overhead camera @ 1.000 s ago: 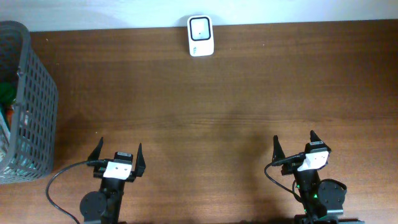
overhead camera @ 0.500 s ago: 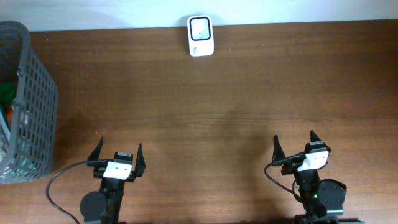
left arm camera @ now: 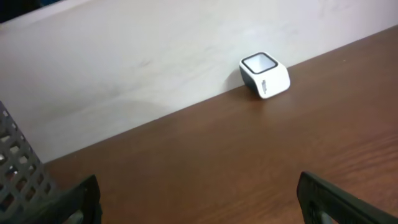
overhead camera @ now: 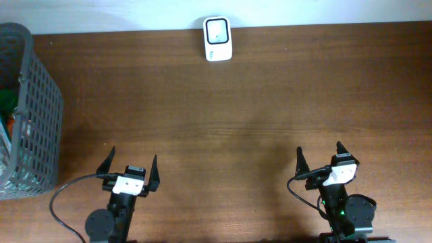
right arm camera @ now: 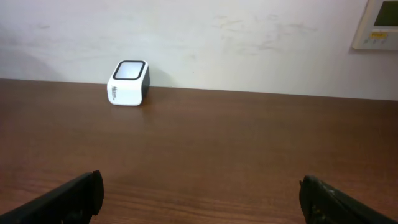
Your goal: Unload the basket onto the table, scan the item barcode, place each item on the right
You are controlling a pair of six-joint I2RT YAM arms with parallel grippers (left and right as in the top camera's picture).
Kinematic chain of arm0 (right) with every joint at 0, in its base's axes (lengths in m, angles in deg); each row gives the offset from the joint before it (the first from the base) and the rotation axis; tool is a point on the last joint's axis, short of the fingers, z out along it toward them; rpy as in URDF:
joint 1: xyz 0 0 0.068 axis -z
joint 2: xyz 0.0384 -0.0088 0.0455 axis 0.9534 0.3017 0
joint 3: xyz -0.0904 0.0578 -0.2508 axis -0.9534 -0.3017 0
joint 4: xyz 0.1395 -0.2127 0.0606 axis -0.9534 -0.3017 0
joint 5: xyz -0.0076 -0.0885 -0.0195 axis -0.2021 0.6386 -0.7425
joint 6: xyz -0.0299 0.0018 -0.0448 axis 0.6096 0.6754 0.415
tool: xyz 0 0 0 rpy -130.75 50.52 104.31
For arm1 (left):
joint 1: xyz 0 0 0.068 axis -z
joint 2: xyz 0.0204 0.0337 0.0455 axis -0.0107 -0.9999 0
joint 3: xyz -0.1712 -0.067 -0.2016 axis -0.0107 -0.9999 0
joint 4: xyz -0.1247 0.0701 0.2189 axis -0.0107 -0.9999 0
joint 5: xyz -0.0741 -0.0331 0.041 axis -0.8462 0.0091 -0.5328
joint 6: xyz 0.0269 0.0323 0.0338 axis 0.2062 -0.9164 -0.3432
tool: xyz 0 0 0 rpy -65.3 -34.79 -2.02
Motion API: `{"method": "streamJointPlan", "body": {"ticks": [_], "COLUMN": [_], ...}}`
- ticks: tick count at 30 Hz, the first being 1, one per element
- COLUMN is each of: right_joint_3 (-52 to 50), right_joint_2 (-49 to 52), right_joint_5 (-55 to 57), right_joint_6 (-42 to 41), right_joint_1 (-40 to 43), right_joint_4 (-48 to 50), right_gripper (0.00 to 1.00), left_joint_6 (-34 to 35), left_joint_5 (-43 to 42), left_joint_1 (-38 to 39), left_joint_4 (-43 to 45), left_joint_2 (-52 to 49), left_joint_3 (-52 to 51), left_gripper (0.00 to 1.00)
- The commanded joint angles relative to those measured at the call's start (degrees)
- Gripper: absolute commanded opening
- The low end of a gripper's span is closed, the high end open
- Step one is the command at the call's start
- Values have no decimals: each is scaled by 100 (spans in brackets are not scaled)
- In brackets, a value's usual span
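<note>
Black fingers [overhead camera: 106, 165] of the left gripper [overhead camera: 131, 157] stood spread fully apart, with nothing between them and only bare wood below. In the left wrist view the two fingertips [left arm camera: 74, 202] showed at the lower corners of the frame, and the gap between them was empty.

Right gripper [overhead camera: 319, 148]: same condition. Its fingers [overhead camera: 300, 162] were wide apart and held nothing. In the right wrist view the fingertips [right arm camera: 68, 199] sat at the bottom corners, clear of any object.

Positions, overhead view: the left gripper was at about 7 o'clock on the brown wooden table [overhead camera: 236, 115] and the right gripper at about 5 o'clock. Both pointed toward 12 o'clock. A black cable [overhead camera: 61, 199] looped out toward 9 o'clock from the base of the left arm.

The white box-shaped barcode scanner [overhead camera: 217, 39], with a dark-framed window on top, stood at 12 o'clock at the far table edge against the pale wall [right arm camera: 249, 37], well apart from both grippers. It appeared at 1 o'clock in the left wrist view [left arm camera: 265, 74] and at 11 o'clock in the right wrist view [right arm camera: 129, 83].

The grey plastic mesh basket [overhead camera: 34, 115] stood at 9 o'clock at the table's left edge. Green and red contents [overhead camera: 7, 101] showed inside it, but I could not tell what they were. No item lay on the open table.

A beige wall panel [right arm camera: 376, 25] hung at 2 o'clock in the right wrist view.
</note>
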Motion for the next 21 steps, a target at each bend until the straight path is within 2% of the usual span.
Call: {"method": "streamJointPlan", "body": {"ticks": [1,9,13,17,19,21], "right_joint_3": [-42,-42,-42,-42,-42,-42], "right_joint_2": [-13,-13,-13,-13,-13,-13], "right_joint_5": [7,7,7,7,7,7], "right_joint_6": [11,13,13,13,13,13], "right_joint_1": [-31,-31,-31,-31,-31,-31], "right_joint_4": [-7,-7,-7,-7,-7,-7], "right_gripper": [98,98,99,98,98,98], "left_joint_6": [140,140,101,61,94,153], "left_joint_5": [-118,-90,-85,33,-81,-109], "left_joint_1": [20,17,17,20,20,20], "left_joint_4": [-24,-1836,-3923,-6050,-6437,-6336], "left_joint_2": [-728,-4124,-6391,-8019,-8446,-8537], "left_joint_3": [942,4623,7364,9770,10362,10369], "left_gripper": [99,99,99,99,99,99]}}
